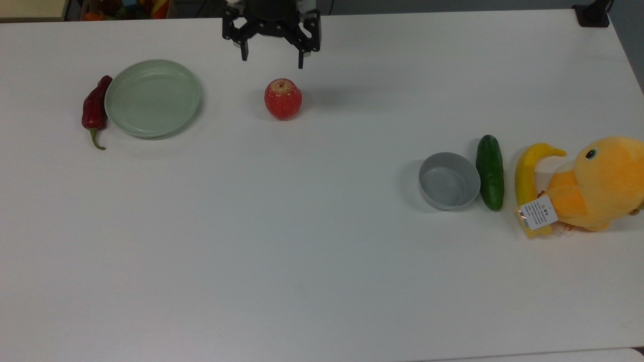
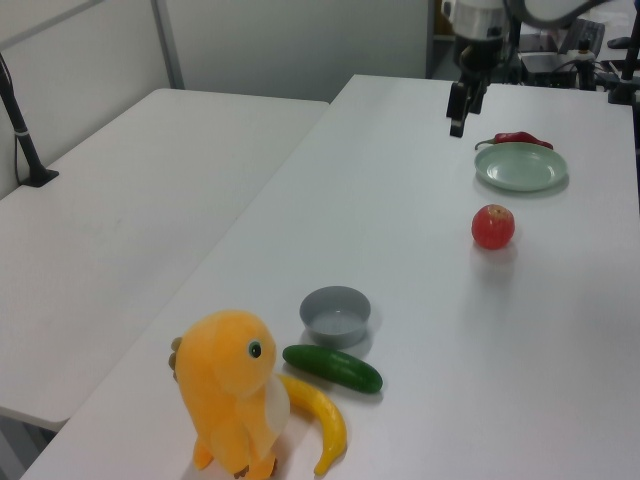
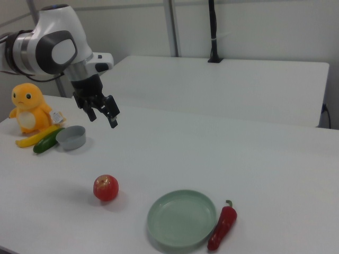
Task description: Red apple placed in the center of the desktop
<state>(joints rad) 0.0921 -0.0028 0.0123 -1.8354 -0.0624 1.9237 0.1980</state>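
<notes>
The claw [image 1: 271,54] hangs wide open and empty — the red apple [image 1: 283,98] sits apart from it on the desktop [image 1: 322,251].

Desktop [image 1: 302,241]: smooth, matt white. Apple [image 1: 283,99]: glossy skin. Plate [image 1: 152,98]: glazed, possibly ceramic. My claw [image 1: 271,53]: matt black. Duck toy [image 1: 601,183]: plush cloth.

Tag on the plush toy [image 1: 601,186]: a white tag [image 1: 539,212] with small print and a tiny mark, which I cannot read.
Other writing, brands or numbers: I can read none on anything before me.
</notes>
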